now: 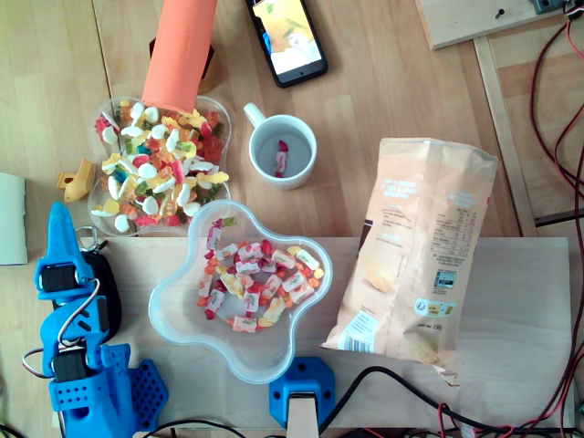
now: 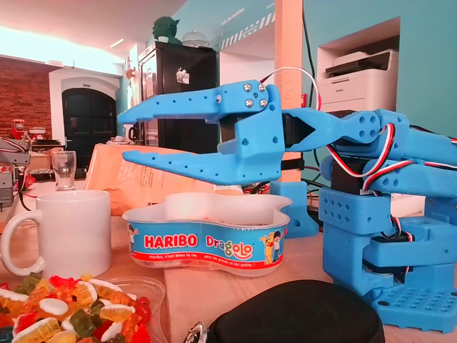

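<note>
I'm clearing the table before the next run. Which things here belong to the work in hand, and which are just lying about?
Likely in play:
gripper, open
gummy tray, nearest it
candy tub
mug, one candy inside

Lying about:
chip bag
phone
orange tube
black case

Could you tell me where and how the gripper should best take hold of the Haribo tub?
Probably the tub by its thin wall, at the left lobe in the overhead view, nearest the open gripper. Come from above, one finger inside, one outside: it stands upright, open-topped and looks too wide to span.
</note>
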Controlling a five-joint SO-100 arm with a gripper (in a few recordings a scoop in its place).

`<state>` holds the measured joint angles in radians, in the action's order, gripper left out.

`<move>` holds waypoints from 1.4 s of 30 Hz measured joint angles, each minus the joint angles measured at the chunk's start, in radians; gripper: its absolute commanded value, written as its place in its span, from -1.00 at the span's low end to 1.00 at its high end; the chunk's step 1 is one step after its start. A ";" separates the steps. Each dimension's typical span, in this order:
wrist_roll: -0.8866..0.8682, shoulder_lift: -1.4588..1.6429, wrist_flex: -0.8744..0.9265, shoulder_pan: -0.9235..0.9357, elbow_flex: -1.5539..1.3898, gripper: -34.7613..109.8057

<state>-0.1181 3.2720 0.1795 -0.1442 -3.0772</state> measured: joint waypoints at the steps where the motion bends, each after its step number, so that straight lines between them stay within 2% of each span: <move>1: 0.000 0.000 0.000 0.000 0.000 -0.36; 42: -0.018 0.000 0.003 0.000 -0.032 -0.35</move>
<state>-0.1365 3.2720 0.1825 -0.1442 -3.1094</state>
